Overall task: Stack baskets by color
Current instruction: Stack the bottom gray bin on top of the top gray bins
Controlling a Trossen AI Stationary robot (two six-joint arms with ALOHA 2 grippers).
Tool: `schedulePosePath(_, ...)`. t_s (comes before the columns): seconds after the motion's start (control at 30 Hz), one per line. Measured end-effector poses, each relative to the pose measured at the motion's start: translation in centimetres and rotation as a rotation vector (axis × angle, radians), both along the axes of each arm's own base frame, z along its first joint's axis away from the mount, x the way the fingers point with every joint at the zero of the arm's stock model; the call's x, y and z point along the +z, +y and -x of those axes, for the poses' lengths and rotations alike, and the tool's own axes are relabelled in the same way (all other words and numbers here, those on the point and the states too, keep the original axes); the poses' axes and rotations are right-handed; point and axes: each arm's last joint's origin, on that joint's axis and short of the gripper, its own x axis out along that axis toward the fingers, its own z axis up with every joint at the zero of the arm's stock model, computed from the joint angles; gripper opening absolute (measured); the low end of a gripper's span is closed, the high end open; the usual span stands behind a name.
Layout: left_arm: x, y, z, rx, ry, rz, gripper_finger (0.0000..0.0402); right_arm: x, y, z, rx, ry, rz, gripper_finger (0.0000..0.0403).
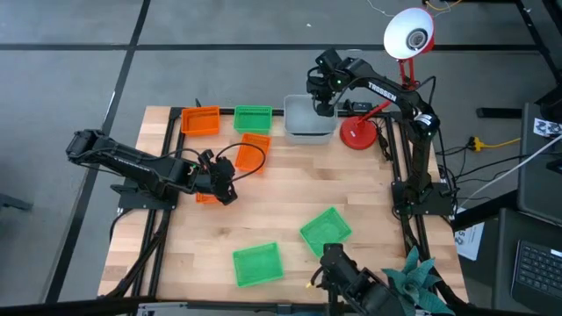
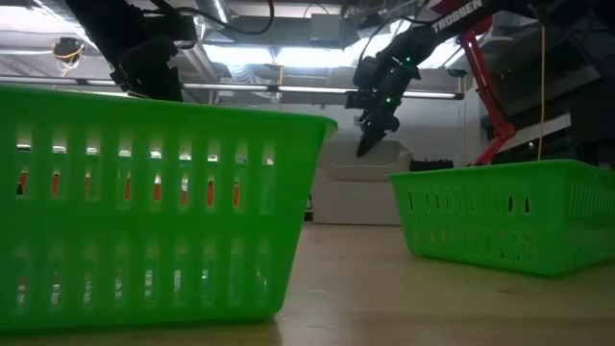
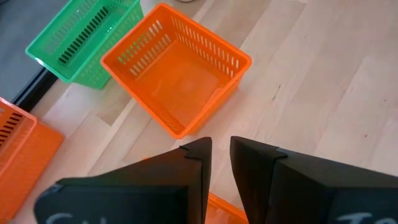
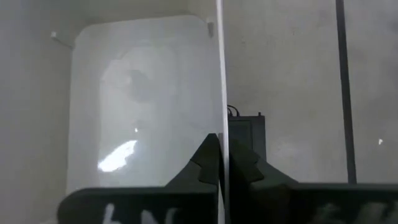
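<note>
Nearest the front edge of the table, two green baskets (image 1: 257, 263) (image 1: 326, 230) lie apart and unstacked, the right-hand one skewed.

At mid-table the left gripper (image 1: 223, 182) hovers above an orange basket (image 1: 207, 197) that is mostly hidden beneath it. Its jaws stand narrowly apart and hold nothing visible. A second orange basket (image 3: 177, 74) sits tilted just beyond the fingertips.

At the far edge the right gripper (image 4: 222, 163) has its fingers pinched together on the thin side wall of the translucent grey-white basket (image 1: 309, 118). Whether this is a single bin or a nested stack cannot be told from these views.

Step in hand, as judged: handling the grey-white basket by its rim.
- Keep the pinch square to the wall; thin plastic is likely to flex and slip.
- Lift or lower vertically so nested walls do not bind.
- Release only once the basket sits level.

Obstructions:
- The red-based desk lamp (image 1: 358, 134) stands just beside the grey-white basket, on its right; the arm's sweep should stay clear of it.
- A third green basket (image 1: 253, 118) and a third orange basket (image 1: 200, 120) sit in the far row to the left, close enough to be nudged.
</note>
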Motion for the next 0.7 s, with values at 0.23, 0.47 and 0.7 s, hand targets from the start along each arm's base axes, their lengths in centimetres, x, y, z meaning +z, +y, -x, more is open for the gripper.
schedulePosePath(0.23,0.0,0.0,-0.01,0.001,-0.001,0.001,0.0053,-0.53,-0.24,-0.22,-0.011,0.0,-0.008,0.0048)
schedulePosePath(0.47,0.01,0.0,-0.01,0.001,-0.003,0.001,0.0053,-0.5,-0.06,-0.35,0.015,-0.048,-0.061,0.0113)
schedulePosePath(0.7,0.02,0.0,-0.02,0.002,-0.004,0.002,0.0053,-0.07,-0.18,-0.21,0.011,-0.047,-0.054,0.0137)
